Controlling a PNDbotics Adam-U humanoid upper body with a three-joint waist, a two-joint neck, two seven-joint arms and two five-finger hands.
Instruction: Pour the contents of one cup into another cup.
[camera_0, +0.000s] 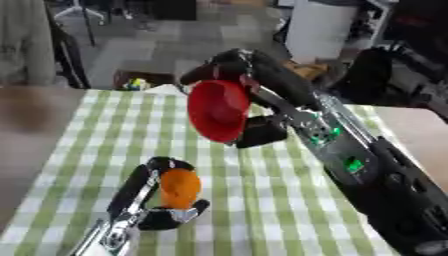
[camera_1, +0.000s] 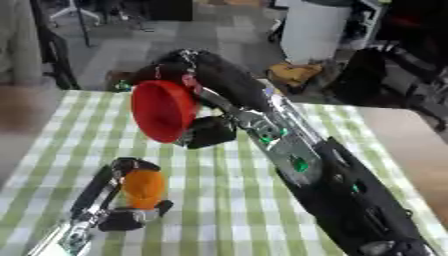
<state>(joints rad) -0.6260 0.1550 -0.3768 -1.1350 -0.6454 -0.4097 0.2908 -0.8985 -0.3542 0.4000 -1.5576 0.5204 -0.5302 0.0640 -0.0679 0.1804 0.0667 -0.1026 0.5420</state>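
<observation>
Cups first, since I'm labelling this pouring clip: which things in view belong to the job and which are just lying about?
Part of the job:
- red cup, tipped on its side, held by the right hand
- orange cup, held by the left hand

Just lying about:
- green checked tablecloth
- white cabinet on the floor beyond
- yellowish bundle behind the table
</observation>
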